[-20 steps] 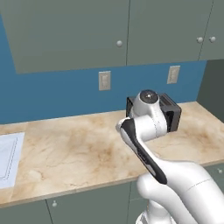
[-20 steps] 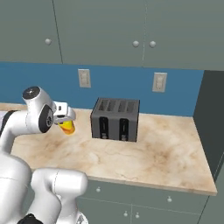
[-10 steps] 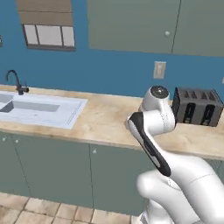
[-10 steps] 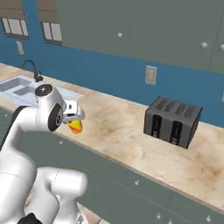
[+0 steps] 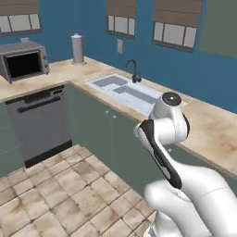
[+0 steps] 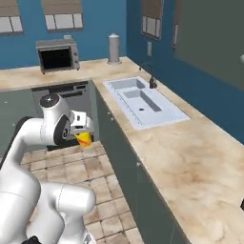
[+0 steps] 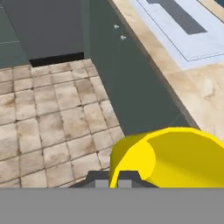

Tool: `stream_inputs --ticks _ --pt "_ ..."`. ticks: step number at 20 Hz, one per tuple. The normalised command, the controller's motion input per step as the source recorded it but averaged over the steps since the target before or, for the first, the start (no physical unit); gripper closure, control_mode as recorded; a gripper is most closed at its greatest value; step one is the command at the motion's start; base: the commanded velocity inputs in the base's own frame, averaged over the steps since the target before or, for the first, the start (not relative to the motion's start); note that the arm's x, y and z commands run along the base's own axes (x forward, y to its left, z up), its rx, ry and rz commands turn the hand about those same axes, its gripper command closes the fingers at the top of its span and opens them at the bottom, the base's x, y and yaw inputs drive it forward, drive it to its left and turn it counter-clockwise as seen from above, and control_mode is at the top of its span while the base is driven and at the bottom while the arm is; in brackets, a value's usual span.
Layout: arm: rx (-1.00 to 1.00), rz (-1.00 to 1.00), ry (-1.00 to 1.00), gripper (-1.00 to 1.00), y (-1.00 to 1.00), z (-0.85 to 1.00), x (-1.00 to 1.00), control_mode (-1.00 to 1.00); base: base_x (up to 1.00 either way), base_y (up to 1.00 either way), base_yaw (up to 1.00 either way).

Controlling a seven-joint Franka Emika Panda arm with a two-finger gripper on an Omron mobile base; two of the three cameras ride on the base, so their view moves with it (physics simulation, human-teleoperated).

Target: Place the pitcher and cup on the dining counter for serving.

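End effector (image 6: 84, 132) clamped on the yellow cup (image 7: 168, 157), its inside bare.

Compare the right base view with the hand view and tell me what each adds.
Right base view alone: the microwave and a grey canister on the far counter, the faucet, and the tool shut on the yellow cup above the floor. Hand view alone: the cup's open mouth from close up. Both: cup, tiled floor, white sink and beige counter.
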Motion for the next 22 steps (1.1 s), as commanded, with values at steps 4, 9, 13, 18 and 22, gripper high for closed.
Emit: stream_inputs --ticks 4,9,13,18,22 --pt "0.0 0.0 0.0 1.0 0.0 0.0 0.0 1.0 0.0 0.0 1.0" --pt "0.0 0.0 0.0 1.0 0.0 0.0 0.0 1.0 0.0 0.0 1.0" --pt "0.0 0.0 0.0 1.0 0.0 0.0 0.0 1.0 0.05 0.03 0.99" --pt "0.0 0.0 0.0 1.0 0.0 0.0 0.0 1.0 0.45 0.03 0.86" --pt "0.0 0.0 0.0 1.0 0.0 0.0 0.0 1.0 0.82 0.0 0.73"
